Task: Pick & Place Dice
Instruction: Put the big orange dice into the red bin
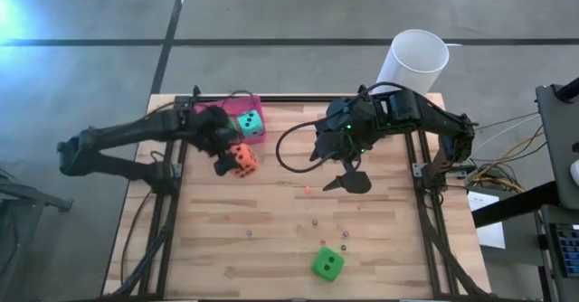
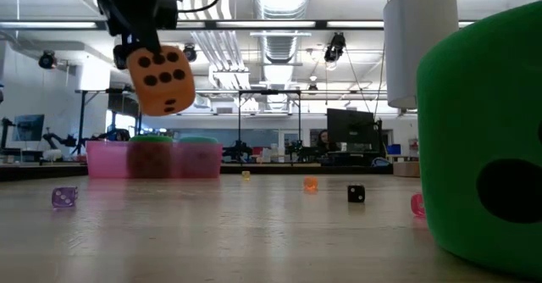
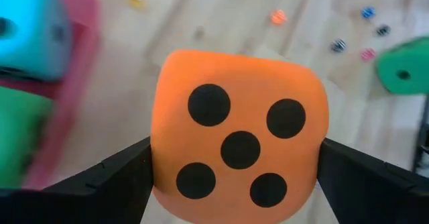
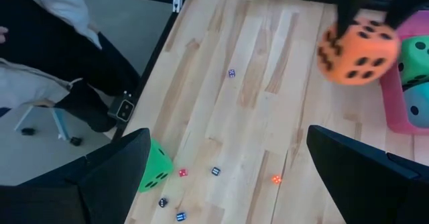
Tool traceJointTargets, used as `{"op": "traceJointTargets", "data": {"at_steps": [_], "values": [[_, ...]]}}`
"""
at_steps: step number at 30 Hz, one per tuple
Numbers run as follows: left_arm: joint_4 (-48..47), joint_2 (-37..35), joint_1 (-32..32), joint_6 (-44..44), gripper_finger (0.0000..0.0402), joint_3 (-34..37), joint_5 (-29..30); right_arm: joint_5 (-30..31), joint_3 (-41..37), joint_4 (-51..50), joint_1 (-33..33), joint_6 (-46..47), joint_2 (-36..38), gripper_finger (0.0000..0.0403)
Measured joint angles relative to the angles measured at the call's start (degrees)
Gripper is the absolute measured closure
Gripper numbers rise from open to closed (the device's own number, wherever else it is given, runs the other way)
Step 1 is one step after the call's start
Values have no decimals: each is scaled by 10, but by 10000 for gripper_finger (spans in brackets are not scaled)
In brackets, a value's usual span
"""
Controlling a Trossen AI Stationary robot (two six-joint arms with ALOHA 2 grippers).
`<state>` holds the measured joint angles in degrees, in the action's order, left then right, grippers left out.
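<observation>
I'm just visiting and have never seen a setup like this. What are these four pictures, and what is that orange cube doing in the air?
Two robot arms work at a wooden table. One picture looks straight down, one looks across at table-top height, and two come from cameras on the arms' wrists. The left pincer is closed on an orange die and holds it above the table, beside a pink tray that already holds a teal die and a green one. Another green die lies near the table's front edge among tiny dice. The right pincer hangs open and empty over the middle.
</observation>
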<state>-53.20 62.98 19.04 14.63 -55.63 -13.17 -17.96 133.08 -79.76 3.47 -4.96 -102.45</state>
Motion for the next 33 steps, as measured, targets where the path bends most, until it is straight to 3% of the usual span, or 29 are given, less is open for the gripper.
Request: {"op": "traceJointTargets", "data": {"at_steps": [12, 18, 26, 33], "values": [[-12, 1, 243, -161, 34, -32, 16, 0, 0, 9, 0, -1, 0, 3], [-20, 3, 331, -208, 36, -46, 25, 0, 0, 11, 0, -1, 0, 3], [-2, 6, 365, -208, 35, -40, 142, 0, 0, 12, 0, -1, 0, 3], [22, 59, 365, -205, 37, -40, 158, 0, 0, 13, 0, -1, 0, 3]]}}
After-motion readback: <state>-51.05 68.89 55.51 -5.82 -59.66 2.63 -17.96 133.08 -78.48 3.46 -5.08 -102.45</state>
